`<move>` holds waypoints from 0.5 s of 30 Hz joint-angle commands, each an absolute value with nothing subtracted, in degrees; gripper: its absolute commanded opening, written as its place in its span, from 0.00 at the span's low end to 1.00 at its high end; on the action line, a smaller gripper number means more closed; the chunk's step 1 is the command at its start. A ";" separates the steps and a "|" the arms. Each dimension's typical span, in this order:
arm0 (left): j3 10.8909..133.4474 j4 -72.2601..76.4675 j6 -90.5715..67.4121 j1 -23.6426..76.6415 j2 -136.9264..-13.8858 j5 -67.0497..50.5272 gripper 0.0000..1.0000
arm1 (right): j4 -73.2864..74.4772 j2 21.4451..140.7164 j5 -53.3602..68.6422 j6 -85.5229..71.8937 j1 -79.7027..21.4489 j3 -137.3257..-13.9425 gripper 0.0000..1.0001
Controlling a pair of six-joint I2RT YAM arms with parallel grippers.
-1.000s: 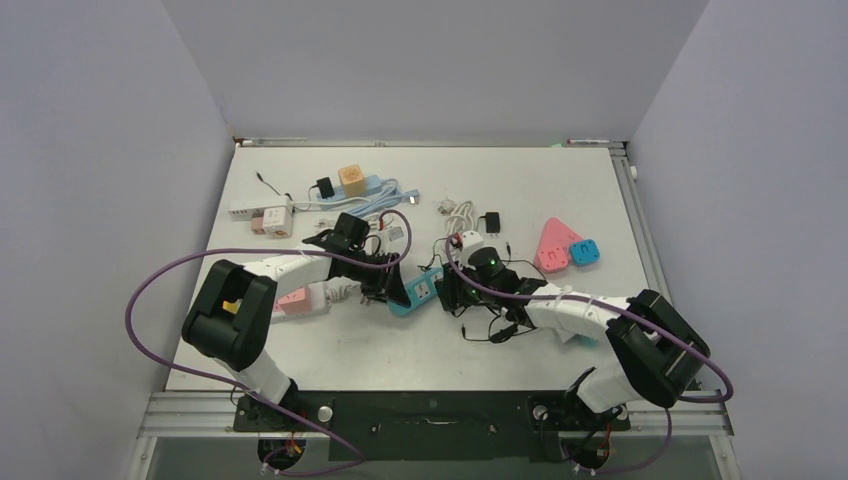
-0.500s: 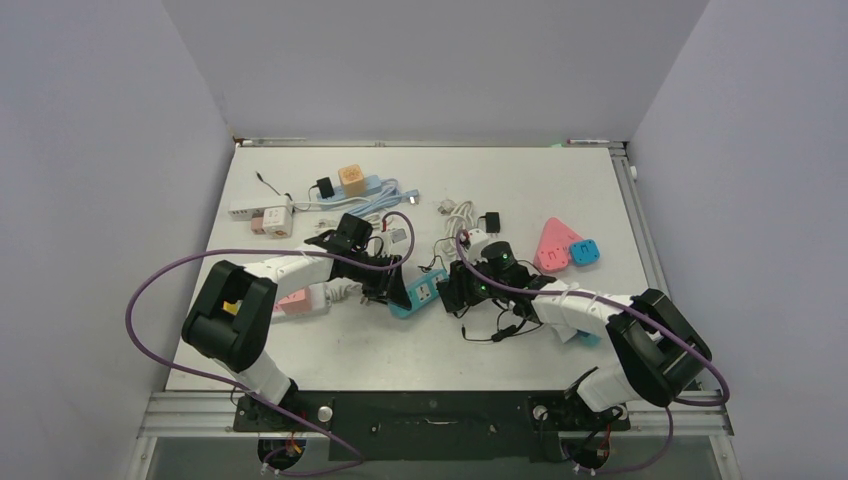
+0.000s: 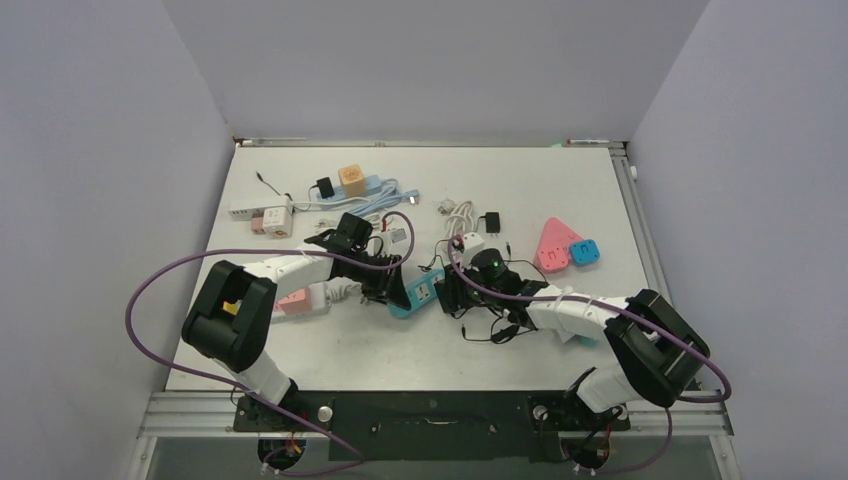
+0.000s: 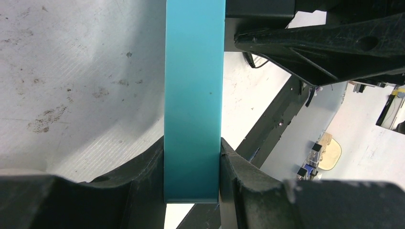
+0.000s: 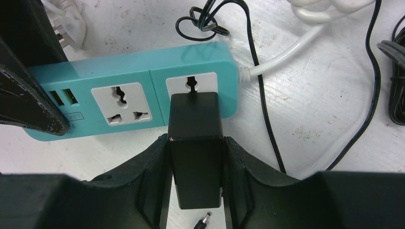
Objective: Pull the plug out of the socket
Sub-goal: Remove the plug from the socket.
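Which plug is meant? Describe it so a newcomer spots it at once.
At the table's middle lies a teal power strip. The plug is the black adapter on its socket nearest the white cord, in the right gripper's jaws; the neighbouring socket is empty.

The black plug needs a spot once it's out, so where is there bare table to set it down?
Bare: the far right corner behind the pink triangular adapter, and the table between the teal power strip and the near edge. Crowded: the far left around the orange cube and the cable tangle mid-table.
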State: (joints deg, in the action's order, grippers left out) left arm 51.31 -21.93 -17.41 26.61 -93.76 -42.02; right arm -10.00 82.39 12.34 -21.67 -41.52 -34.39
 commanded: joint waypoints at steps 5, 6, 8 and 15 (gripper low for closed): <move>53.00 -24.11 -17.40 26.80 -93.43 -37.98 0.00 | -7.32 86.58 0.96 -25.13 -50.57 -38.83 0.05; 53.06 -24.11 -17.40 26.78 -93.42 -37.97 0.00 | -6.88 86.93 0.27 -25.44 -51.21 -39.30 0.05; 53.02 -24.25 -17.42 26.76 -93.46 -37.93 0.00 | -6.32 87.41 -2.18 -26.14 -52.00 -39.99 0.05; 53.15 -24.47 -17.40 26.72 -93.22 -36.95 0.00 | -6.25 86.78 -2.64 -26.71 -52.10 -39.91 0.05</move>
